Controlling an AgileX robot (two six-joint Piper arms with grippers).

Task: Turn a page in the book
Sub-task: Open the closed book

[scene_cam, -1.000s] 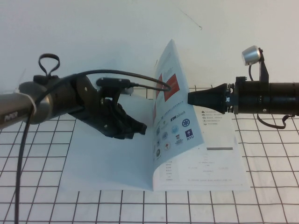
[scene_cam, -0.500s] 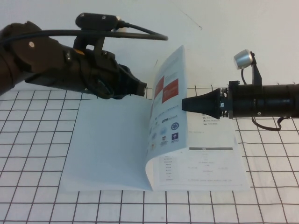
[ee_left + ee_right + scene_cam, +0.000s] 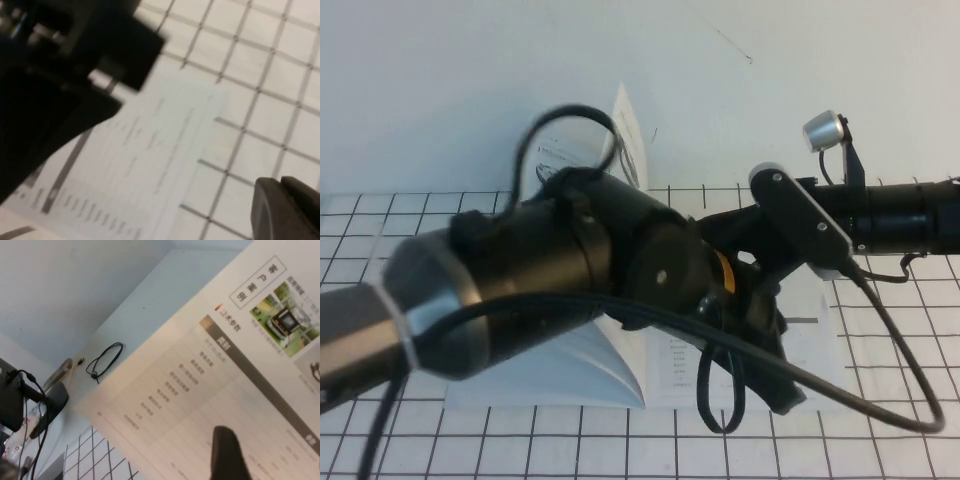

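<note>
The book [image 3: 560,372] lies open on the grid mat, mostly covered by my left arm. Its page [image 3: 628,125] stands up and leans left; only its text-printed back shows, and the side with red blocks and logos is hidden. My left gripper [image 3: 782,395] reaches across the book to its lower right side. In the left wrist view it [image 3: 287,210] is shut and empty above the mat, beside the book's right-hand sheet [image 3: 150,145]. My right gripper is hidden behind the left arm in the high view. In the right wrist view it [image 3: 230,455] shows as one dark tip against the page's back [image 3: 210,355].
The black-lined grid mat [image 3: 900,400] covers the table in front of a white wall. My right arm [image 3: 895,215] reaches in from the right and carries a silver-capped part [image 3: 823,130]. A black cable loop [image 3: 105,361] lies on the white surface beyond the page.
My left arm has swung from above the left sheet across the book to its right side. The page has tipped from leaning right to leaning left. The right arm has crept left.
</note>
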